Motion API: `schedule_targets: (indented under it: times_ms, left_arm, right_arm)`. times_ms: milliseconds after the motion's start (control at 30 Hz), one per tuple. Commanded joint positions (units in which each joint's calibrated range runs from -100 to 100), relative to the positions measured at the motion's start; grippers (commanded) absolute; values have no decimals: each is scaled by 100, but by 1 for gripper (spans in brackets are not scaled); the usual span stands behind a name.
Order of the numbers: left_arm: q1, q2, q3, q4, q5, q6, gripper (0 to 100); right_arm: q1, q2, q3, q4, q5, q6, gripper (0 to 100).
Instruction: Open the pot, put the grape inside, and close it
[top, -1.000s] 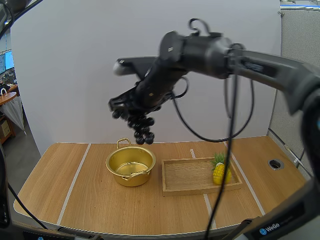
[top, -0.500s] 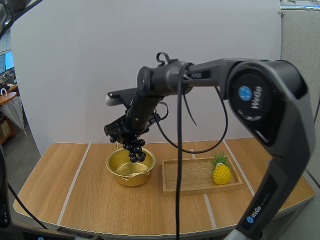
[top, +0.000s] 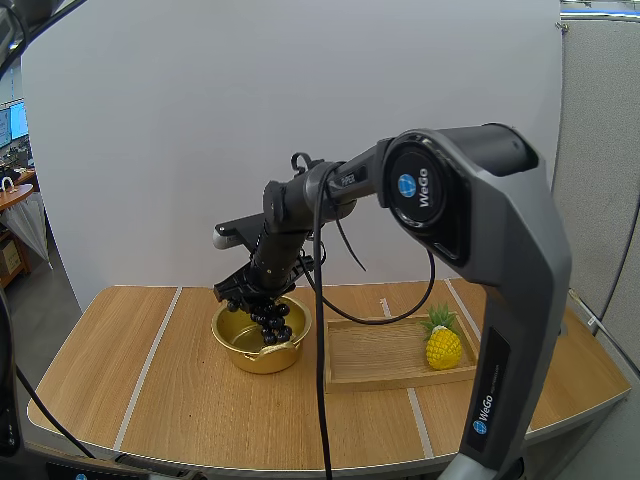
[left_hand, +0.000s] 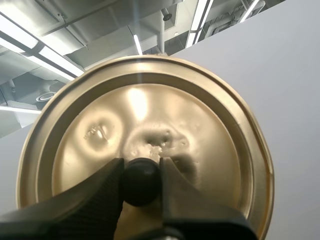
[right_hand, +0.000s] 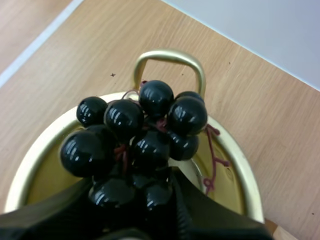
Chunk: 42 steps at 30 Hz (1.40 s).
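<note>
Right wrist view: the right tool (right_hand: 132, 200) was clenched on the upper end of a bunch of glossy black grapes (right_hand: 140, 130), which hung in the open mouth of a round gold metal pot (right_hand: 235, 165) on the wooden bench (top: 180, 400). The bunch looked light, its berries hard, slick and loosely strung (likely to swing), so the stem end seemed the surest hold. The left tool (left_hand: 141, 172) pinched the round black knob (left_hand: 141, 186) of the gold metal lid (left_hand: 150, 115), thin and stiff, best carried by that knob.
</note>
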Motion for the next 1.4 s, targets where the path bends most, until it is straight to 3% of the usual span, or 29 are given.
schedule_targets:
  times_ms: [0,533,567,633,700,733,1067,1367]
  left_arm:
    - [0,-56,-58,-16,-251,-86,0]
    - [0,-56,-58,-16,-251,-86,0]
    - [0,-56,-58,-16,-251,-86,0]
    - [0,-56,-58,-16,-251,-86,0]
    - [0,-56,-58,-16,-251,-86,0]
    - [0,-56,-58,-16,-251,-86,0]
    - [0,-56,-58,-16,-251,-86,0]
    - [0,-56,-58,-16,-251,-86,0]
  right_arm:
    - [10,142,-46,-95,-178,-62,0]
    - [17,624,-46,-60,-343,-62,0]
    - [17,624,-46,-60,-343,-62,4]
    - [17,624,-46,-60,-343,-62,37]
    - [17,624,-46,-60,-299,-62,87]
    - [17,624,-46,-60,-299,-62,100]
    - [31,-21,-46,72,-298,-39,100]
    - [31,-1328,-46,121,272,-28,100]
